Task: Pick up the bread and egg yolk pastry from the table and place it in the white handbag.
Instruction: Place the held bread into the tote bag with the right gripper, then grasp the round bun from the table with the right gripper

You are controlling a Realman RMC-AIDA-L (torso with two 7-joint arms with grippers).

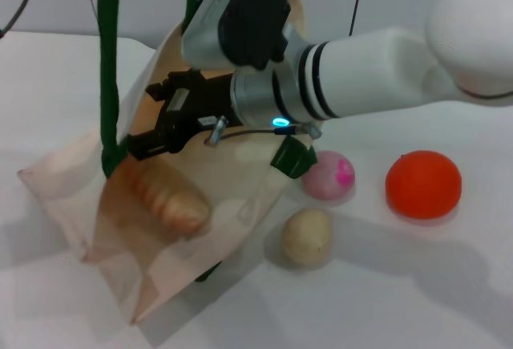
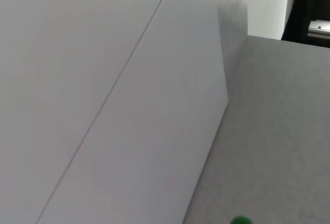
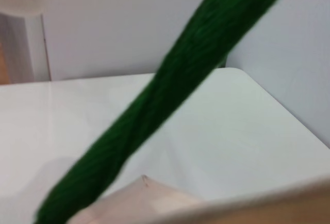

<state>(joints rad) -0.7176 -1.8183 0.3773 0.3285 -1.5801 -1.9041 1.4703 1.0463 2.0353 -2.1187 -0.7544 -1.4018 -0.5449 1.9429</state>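
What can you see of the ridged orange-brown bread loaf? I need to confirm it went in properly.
The ridged orange-brown bread loaf shows through the open mouth of the white handbag, so it lies inside it. It is elongated, with pale stripes across its segments, lying slanted and resting on the bag's lower wall. The right gripper is just above it at the bag's mouth, its black fingers apart and not touching the loaf. The far end is blurred.

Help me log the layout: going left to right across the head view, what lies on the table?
white handbag with the bread showing inside it → egg yolk pastry → pink ball → orange ball. The right end effector is over the bag's mouth.
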